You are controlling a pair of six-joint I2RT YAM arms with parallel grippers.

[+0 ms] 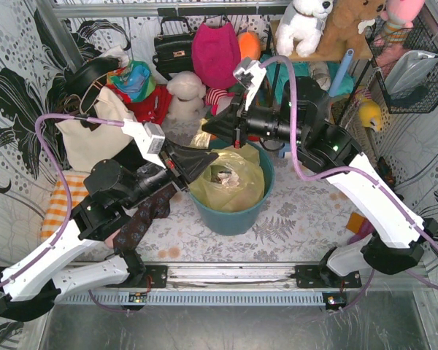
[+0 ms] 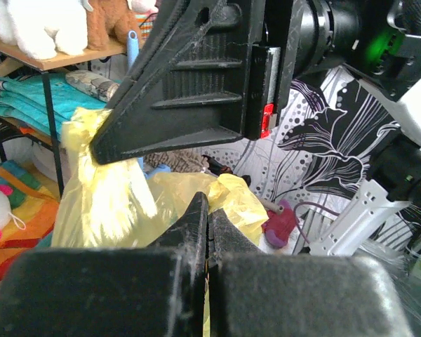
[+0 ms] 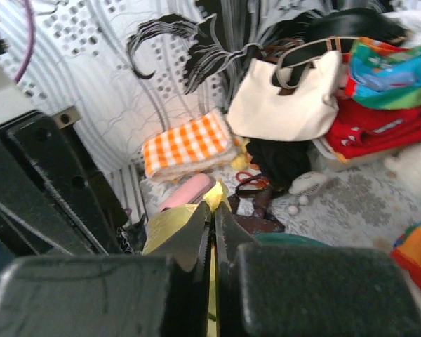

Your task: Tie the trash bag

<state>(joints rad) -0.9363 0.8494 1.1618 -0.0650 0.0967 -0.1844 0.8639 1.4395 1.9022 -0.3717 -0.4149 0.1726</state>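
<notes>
The yellow trash bag (image 1: 230,182) sits in a round teal bin (image 1: 233,215) at the table's middle, with crumpled white paper showing through it. My left gripper (image 1: 206,162) is at the bag's left rim, shut on a fold of yellow plastic; in the left wrist view (image 2: 208,207) a yellow strip shows between the closed fingers. My right gripper (image 1: 206,129) is just behind it, above the bin's back left rim, shut on another piece of the bag's edge (image 3: 216,195). In the left wrist view the right gripper's fingers (image 2: 175,105) hold a raised yellow flap (image 2: 91,151).
A cream tote bag (image 1: 95,135) and an orange checkered cloth (image 1: 62,200) lie at the left. A dark patterned cloth (image 1: 142,219) lies under the left arm. Bags and plush toys (image 1: 204,65) crowd the back; a wire basket (image 1: 416,73) hangs at the right.
</notes>
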